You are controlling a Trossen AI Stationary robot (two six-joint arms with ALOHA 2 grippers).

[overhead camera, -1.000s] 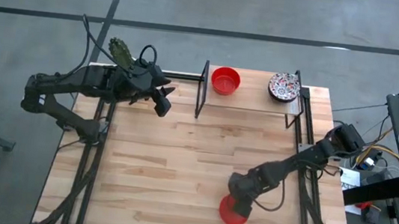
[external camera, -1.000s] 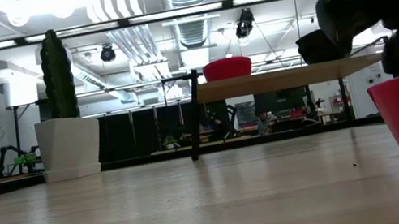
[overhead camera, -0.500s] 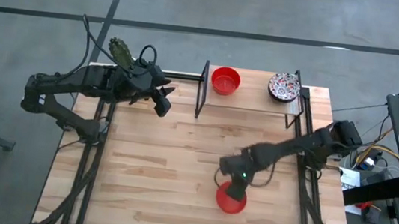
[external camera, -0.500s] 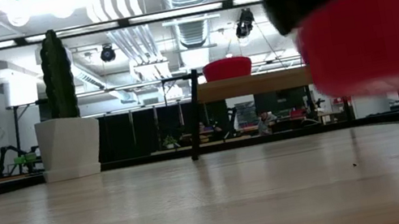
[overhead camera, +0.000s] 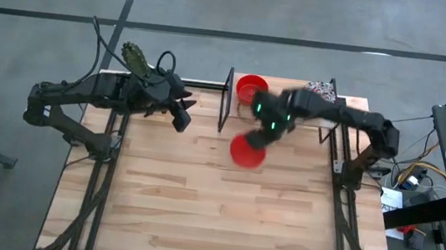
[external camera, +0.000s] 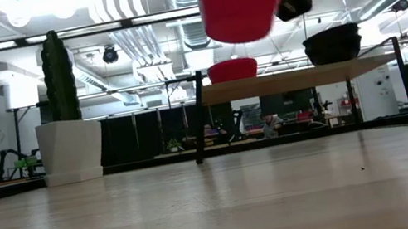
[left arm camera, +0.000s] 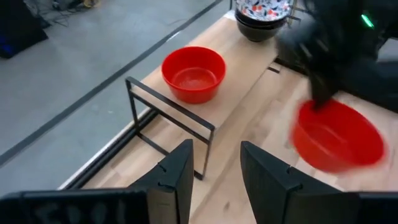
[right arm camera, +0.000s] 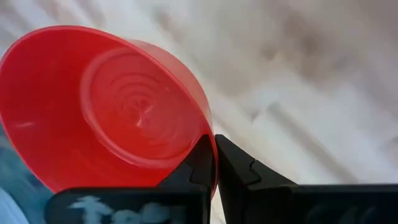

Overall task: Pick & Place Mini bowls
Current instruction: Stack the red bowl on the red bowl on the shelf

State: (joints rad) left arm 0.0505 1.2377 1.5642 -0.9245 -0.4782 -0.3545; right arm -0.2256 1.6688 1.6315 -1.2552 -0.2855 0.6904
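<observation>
1. The right arm has swung fast from the near edge of the tabletop toward the far shelf, and the glossy red plastic bowl it lifted has gone up and across with it.
2. The right hand [overhead camera: 266, 127] is pinched tight on that carried red bowl [overhead camera: 246, 150], its fingers [right arm camera: 205, 163] clamped on the rim, one inside and one outside.
3. The bowl hangs well clear of the pale wooden tabletop [overhead camera: 198, 198], just in front of the low wooden shelf on thin black legs [overhead camera: 287, 113] and a little above its deck in the low view.
4. On the shelf sit a second plain red bowl [overhead camera: 251, 89] and a white floral-patterned bowl [overhead camera: 320, 89], partly hidden by the arm.
5. The left hand [overhead camera: 182, 114] waits near the far left corner, fingers a little apart and empty, by the green cactus in its white pot [external camera: 64, 114].
6. I'd call this the carry step. Next it needs to slow, level the bowl over the red bowl on the shelf, and lower before letting go.
</observation>
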